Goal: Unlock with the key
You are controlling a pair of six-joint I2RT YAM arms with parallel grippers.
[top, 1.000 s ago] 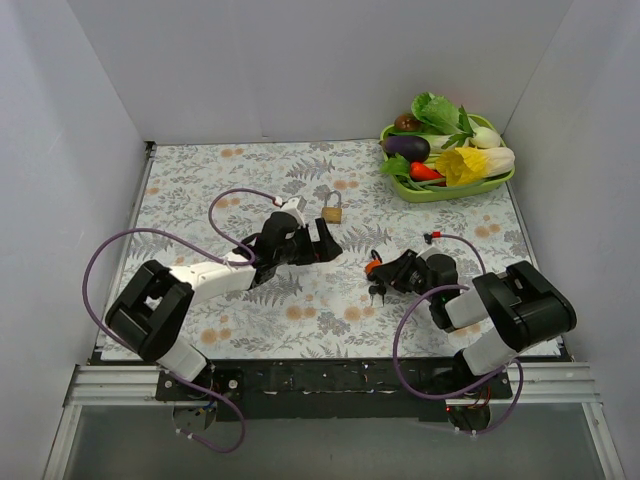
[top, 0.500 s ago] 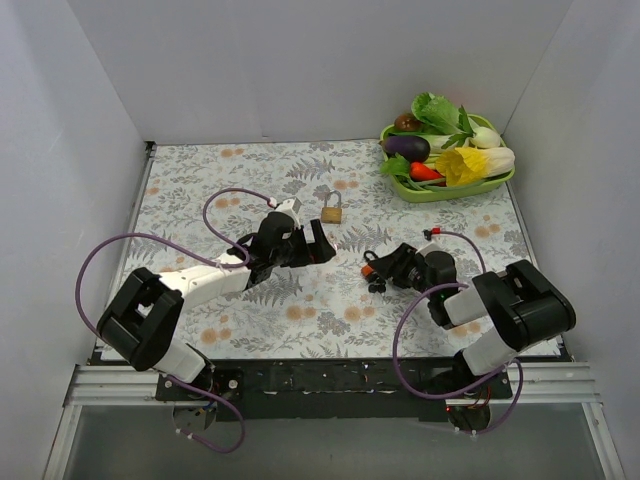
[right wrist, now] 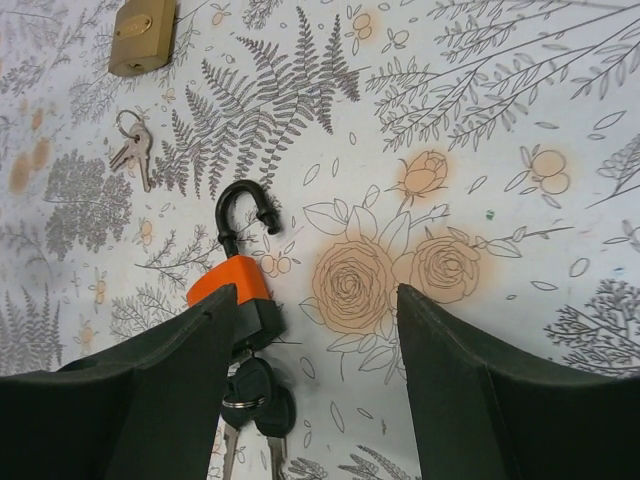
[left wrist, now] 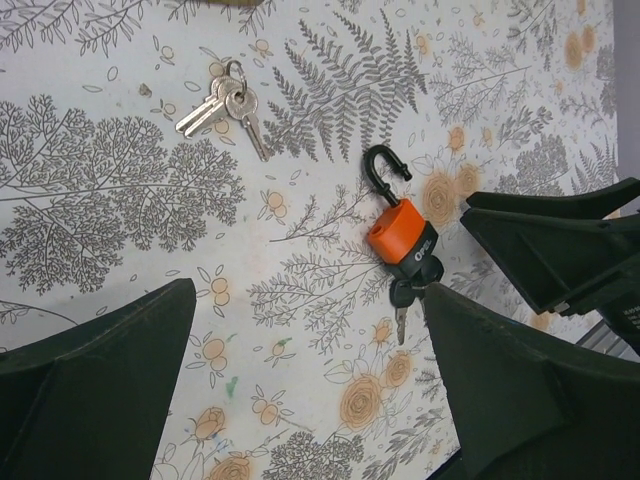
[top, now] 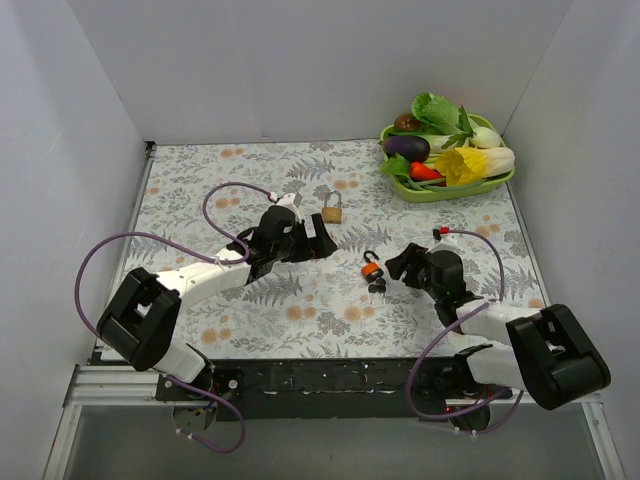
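Observation:
An orange padlock with a black shackle lies on the flowered table, and one end of the shackle stands free of the body. Black-headed keys hang from its underside. My right gripper is open just right of it. In the right wrist view the padlock lies by the left finger, not between the two, and the right gripper holds nothing. My left gripper is open to the padlock's left, and in its wrist view the padlock and keys lie ahead of the open left gripper.
A brass padlock lies behind the left gripper, with a loose bunch of silver keys close by. A green tray of vegetables stands at the back right. White walls enclose the table on three sides.
My right gripper has opened and drawn back to the right, leaving the orange padlock with its keys lying on the table. The left gripper has shifted slightly to the left.

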